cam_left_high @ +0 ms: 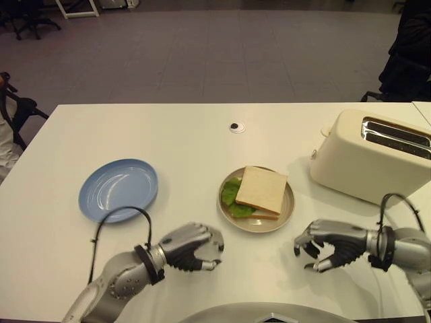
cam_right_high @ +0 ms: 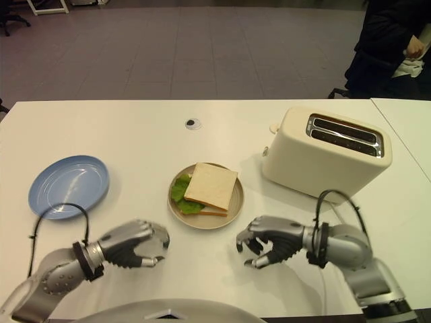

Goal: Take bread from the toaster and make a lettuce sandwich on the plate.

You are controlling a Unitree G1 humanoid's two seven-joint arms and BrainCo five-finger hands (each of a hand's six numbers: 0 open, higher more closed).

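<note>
Left hand (cam_left_high: 192, 246) at near left, curled, gripping nothing. Sandwich (cam_left_high: 261, 190) stacked on tan plate (cam_left_high: 269, 225) at centre, lettuce (cam_left_high: 232, 195) poking out left, lower slice (cam_left_high: 266, 214) mostly hidden; likely to skew if knocked by a hand. Right hand (cam_left_high: 330, 243) half-curled, empty. Toaster (cam_left_high: 367, 158) slots far right too dark to judge.

Left hand (cam_left_high: 192, 245), right hand (cam_left_high: 330, 243): silver-grey metallic shells, black finger undersides. Black band (cam_left_high: 149, 264) at each wrist, behind hand. Thin black cable (cam_left_high: 101, 225) loops off band. Forearm casing (cam_left_high: 114, 286) grey
</note>
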